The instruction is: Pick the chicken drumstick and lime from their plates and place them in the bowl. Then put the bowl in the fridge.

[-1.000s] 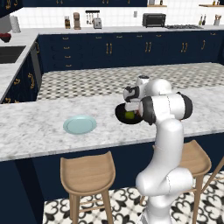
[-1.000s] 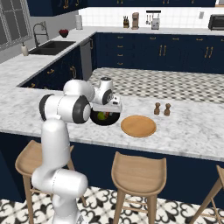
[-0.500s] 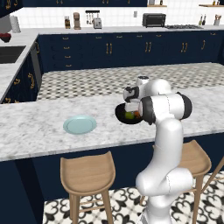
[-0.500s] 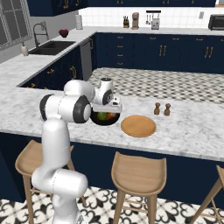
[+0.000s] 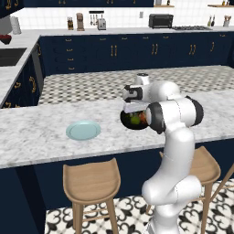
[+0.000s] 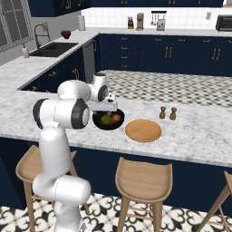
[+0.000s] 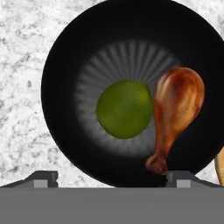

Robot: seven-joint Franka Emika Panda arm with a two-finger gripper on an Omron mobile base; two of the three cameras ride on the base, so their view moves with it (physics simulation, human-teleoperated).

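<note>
We see the claw [image 7: 112, 177] directly above the bowl [image 7: 70, 57], fingers [image 7: 43, 178] spread wide apart, holding nothing. Lime [image 7: 124, 109] sits at the bowl's centre. Drumstick [image 7: 175, 109] lies in the bowl too, touching the lime's side, meaty end toward the far rim, bone end toward the rim nearest the claw.

Bowl [image 6: 100, 125] stands on the marble worktop [image 6: 199, 131]. Wooden plate [image 6: 143, 130] sits just beside the bowl, on its side away from the arm, bare. Salt and pepper shakers [image 6: 167, 113] are past the wooden plate, further from the bowl. Blue plate [image 5: 83, 130] lies on the same worktop [image 5: 36, 132], well apart from the bowl [image 5: 128, 122] on the other side, also bare. From the left base view the arm's elbow covers part of the bowl.
</note>
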